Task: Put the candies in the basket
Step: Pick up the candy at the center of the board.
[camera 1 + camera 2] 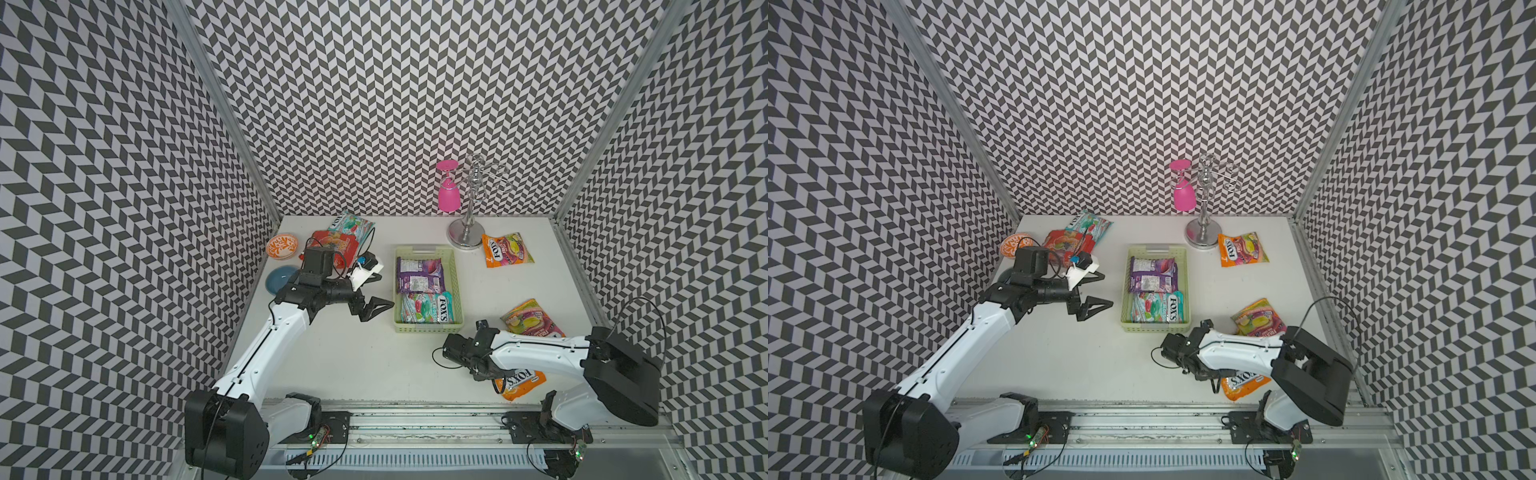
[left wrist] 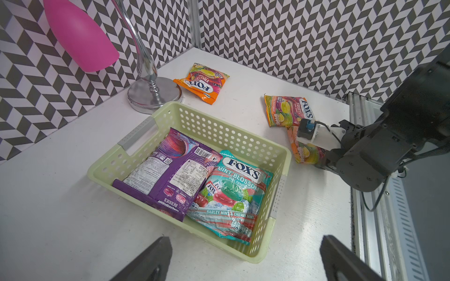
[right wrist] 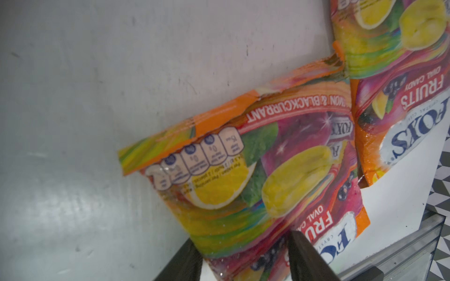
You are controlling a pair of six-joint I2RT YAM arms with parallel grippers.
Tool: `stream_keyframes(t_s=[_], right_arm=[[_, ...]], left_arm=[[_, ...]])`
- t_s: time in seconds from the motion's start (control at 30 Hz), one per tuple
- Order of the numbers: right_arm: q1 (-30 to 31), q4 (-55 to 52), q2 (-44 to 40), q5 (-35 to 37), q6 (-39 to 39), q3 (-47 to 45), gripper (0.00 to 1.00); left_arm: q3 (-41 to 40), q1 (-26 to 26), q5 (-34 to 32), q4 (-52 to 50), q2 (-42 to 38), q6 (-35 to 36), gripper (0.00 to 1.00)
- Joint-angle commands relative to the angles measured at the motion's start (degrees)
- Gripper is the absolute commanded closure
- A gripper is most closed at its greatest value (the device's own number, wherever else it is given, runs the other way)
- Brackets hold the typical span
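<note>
The pale green basket (image 1: pixel 424 249) (image 2: pixel 243 131) holds a purple candy bag (image 1: pixel 419 274) and a teal one (image 1: pixel 428 307). Orange bags lie at the back right (image 1: pixel 507 249) and at the right (image 1: pixel 532 320). A third orange bag (image 1: pixel 519 384) (image 3: pixel 243 170) lies near the front edge, and my right gripper (image 1: pixel 492 378) (image 3: pixel 243 258) is closing on its end, a finger on each side. A red bag (image 1: pixel 332 241) and a teal bag (image 1: pixel 351 224) lie at the back left. My left gripper (image 1: pixel 380 291) (image 2: pixel 246 262) hangs open and empty just left of the basket.
An orange patterned bowl (image 1: pixel 282 246) and a blue bowl (image 1: pixel 280 279) sit at the left edge, behind my left arm. A chrome stand (image 1: pixel 467 232) with a pink glass (image 1: pixel 449 195) hanging on it stands behind the basket. Patterned walls enclose three sides.
</note>
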Motion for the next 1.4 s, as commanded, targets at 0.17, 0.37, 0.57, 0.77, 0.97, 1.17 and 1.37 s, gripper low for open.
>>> stream_keyframes(t_s=[0.17,0.37,0.57,0.77,0.97,1.17,1.37], right_arm=[[0.70,2.45,3.12,0.79,0.48,-0.51,0.73],[0.92,2.78,3.28,0.37,-0.13,-0.34,0.90],[1.22,1.58,1.32,0.12,0.51,0.74,0.97],[1.19,-1.88,-2.93,2.36,2.31,3.55,1.00],[1.02,-7.46,-7.90,6.38,5.41,7.07,1.00],[0.50,-13.78,-11.46,13.71,8.08,12.71,1.00],[-1.79,-11.63,-14.02,19.28,-2.10,17.23,1.00]], left_arm=[[-0.13,0.01,1.12,0.25,-0.58,-0.31,0.01],[-0.20,0.10,1.88,0.34,-0.69,-0.42,0.01],[-0.05,0.19,1.79,0.12,-0.83,-0.42,0.01],[0.29,0.19,1.68,-0.22,-0.95,-0.35,0.01],[0.63,0.26,1.51,-0.50,-0.88,-0.42,0.01],[0.62,0.25,1.44,-0.61,-1.14,-0.18,0.01],[0.36,0.20,1.37,-0.45,-1.58,0.02,0.01]])
